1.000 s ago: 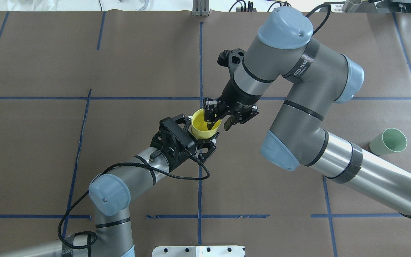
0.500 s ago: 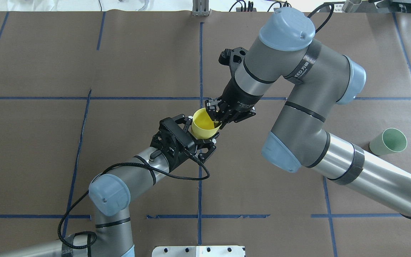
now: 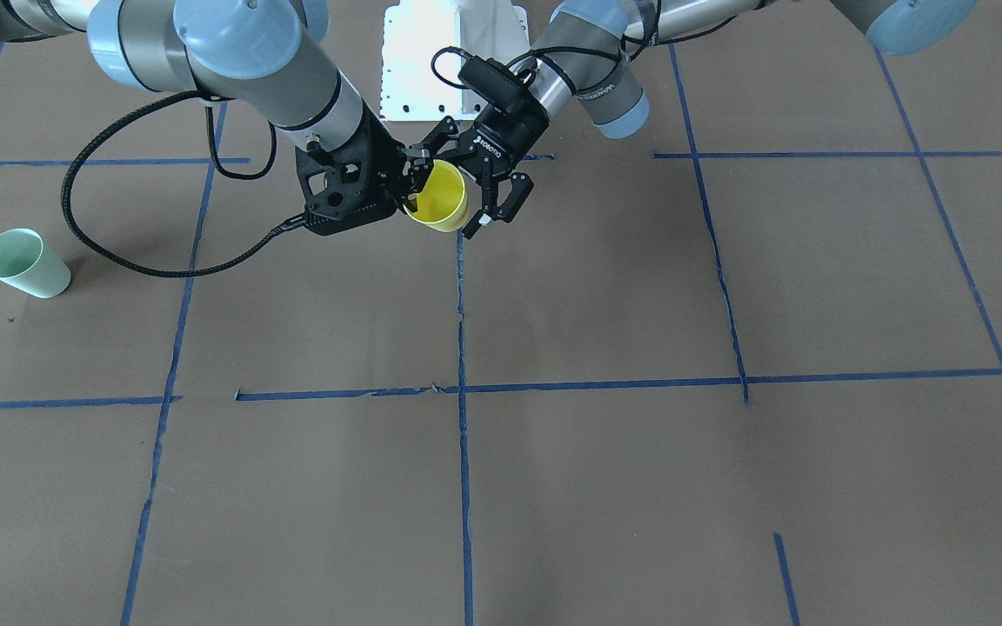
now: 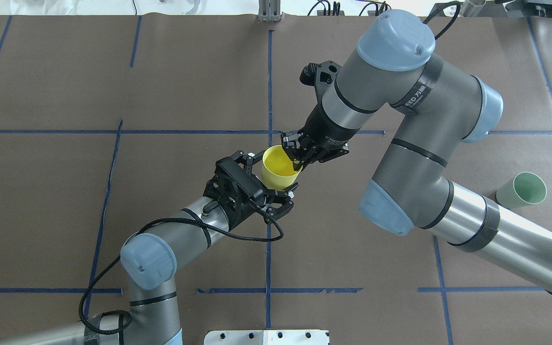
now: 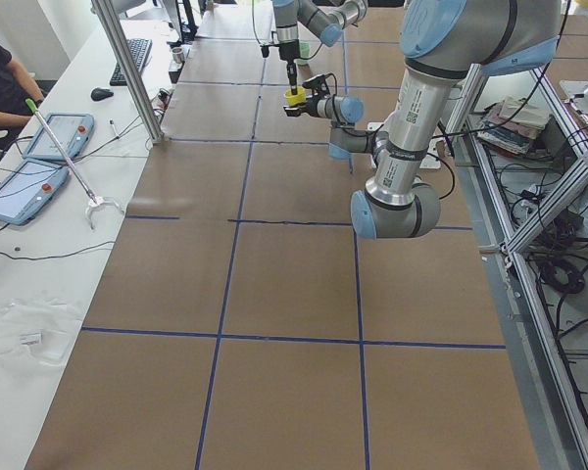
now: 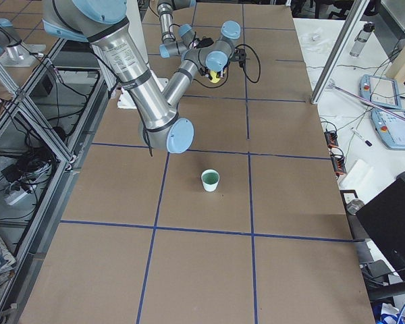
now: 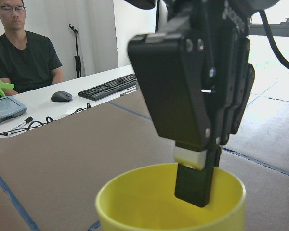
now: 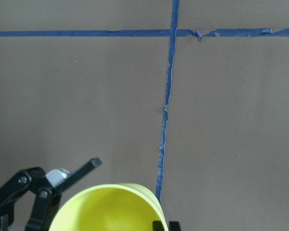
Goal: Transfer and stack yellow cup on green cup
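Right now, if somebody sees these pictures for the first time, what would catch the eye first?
The yellow cup is held in the air over the table's middle, with the right gripper pinching its rim and the left gripper open around its base. Next comes the green cup, standing alone far to the robot's right.

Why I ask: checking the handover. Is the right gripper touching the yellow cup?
Touching. Overhead view shows the right gripper pinching the yellow cup rim, one finger inside.

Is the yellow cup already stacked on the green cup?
No: the right gripper pinches the rim of the yellow cup in mid-air, while the green cup stands alone, far off.
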